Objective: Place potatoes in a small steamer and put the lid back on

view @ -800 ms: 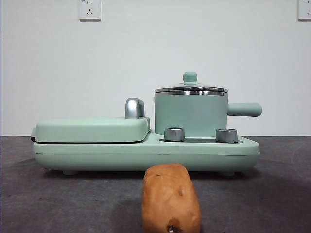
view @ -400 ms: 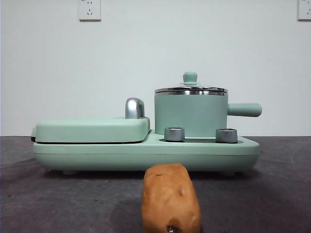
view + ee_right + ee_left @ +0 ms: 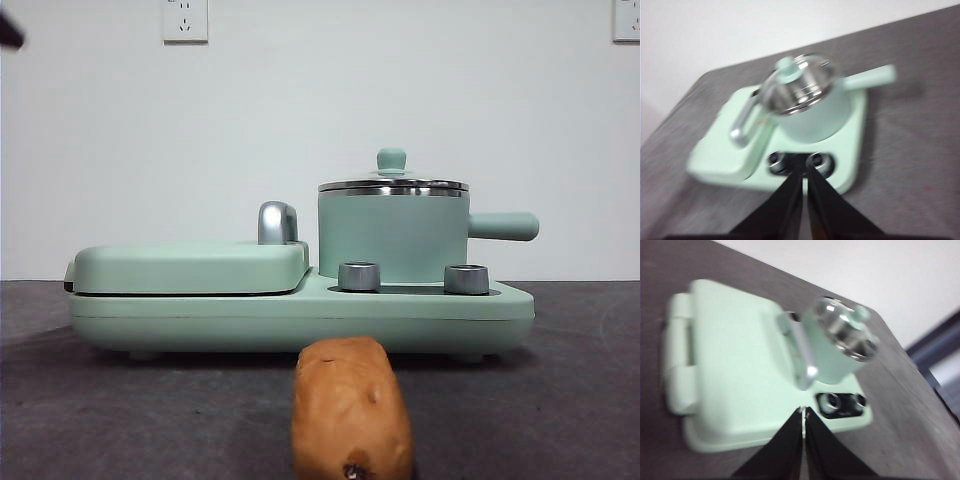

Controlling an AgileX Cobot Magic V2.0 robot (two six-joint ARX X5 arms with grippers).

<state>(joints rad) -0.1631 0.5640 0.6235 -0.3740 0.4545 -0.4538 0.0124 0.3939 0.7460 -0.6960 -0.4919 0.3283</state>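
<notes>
Right now we hold nothing: our left gripper and right gripper both hover clear of the appliance with jaws pressed together. The potato lies on the dark table in front of the cooker base. The small steamer sits on that base, its glass lid on top. We judge the risks ahead: gripping the small knob off-centre could let the lid slip and fall, and the rounded potato could roll from a loose pinch.

One potato, one steamer pot, one glass lid, two steel knobs, two wall sockets
</notes>
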